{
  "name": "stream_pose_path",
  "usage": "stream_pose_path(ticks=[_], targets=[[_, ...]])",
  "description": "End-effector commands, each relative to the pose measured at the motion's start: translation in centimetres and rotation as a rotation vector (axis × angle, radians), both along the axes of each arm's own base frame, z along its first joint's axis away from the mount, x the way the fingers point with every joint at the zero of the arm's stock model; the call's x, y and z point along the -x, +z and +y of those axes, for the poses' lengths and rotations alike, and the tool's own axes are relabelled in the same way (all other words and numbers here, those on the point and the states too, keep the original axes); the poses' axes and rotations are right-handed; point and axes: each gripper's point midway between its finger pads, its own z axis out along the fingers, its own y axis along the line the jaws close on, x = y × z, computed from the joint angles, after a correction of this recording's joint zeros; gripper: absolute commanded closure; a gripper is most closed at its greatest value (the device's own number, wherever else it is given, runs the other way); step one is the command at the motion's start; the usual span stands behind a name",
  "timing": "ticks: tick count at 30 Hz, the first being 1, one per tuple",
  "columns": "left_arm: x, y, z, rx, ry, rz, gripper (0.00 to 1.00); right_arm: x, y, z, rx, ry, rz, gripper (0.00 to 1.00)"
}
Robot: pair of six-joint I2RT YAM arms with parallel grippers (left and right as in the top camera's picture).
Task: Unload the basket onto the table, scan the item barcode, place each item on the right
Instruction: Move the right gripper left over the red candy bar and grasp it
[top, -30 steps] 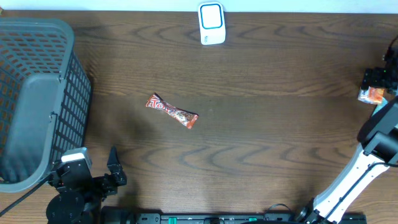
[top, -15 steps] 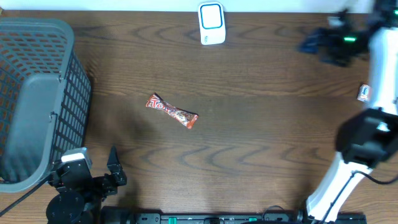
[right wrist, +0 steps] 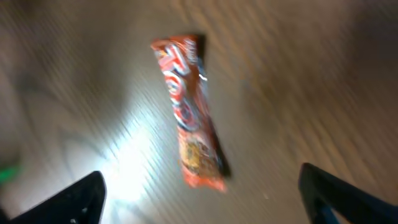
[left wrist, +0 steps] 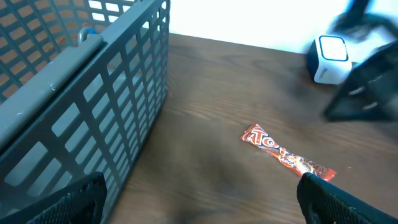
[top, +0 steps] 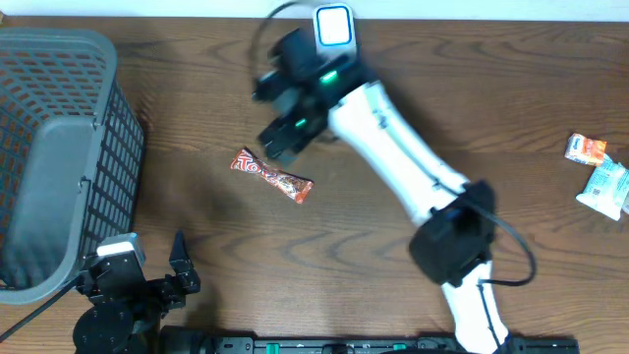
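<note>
candy bar not scanned yet: it is lying on the desk left of centre. i'm hovering the right end effector open at its 12 o'clock, gripping nothing. pickup and scanner pass are remaining.

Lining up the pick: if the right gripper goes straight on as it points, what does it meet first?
Probably the red candy bar on the table, centred between the open fingers of the right gripper; blur leaves depth unclear.
</note>
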Motion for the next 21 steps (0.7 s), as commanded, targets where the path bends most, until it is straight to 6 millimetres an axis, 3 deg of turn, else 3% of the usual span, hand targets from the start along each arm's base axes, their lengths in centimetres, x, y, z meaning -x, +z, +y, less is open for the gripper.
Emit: stream_pose_path(ticks=[1,4,9,17,19,21], targets=[[0.0,0.1,-0.1,0.006,-0.005,-0.005,0.02,-0.1,-3.5,0.7,0.110,-0.020,-0.035,0.14],[0.0,0.0,-0.1,0.006,-0.005,-0.004,0.02,1.3,-6.3,2.2,0.145,0.022,-0.004,0.16],[0.0,0.0,-0.1,0.006,-0.005,-0.004,0.02,2.2,-10.2,2.6,0.211,0.032,0.032,0.34],[0.0,0.1,-0.1,0.006,-0.005,-0.005,0.02,1.6,-12.7,2.7,0.225,0.022,0.042,0.35],[0.0,0.1,-0.1,0.006,-0.005,-0.005,0.02,1.4,-13.5,2.8,0.229,0.020,0.036,0.48],[0.0,0.1,-0.1,0.006,-0.005,-0.005,0.02,1.0,-14.1,2.7,0.239,-0.002,0.028,0.80]])
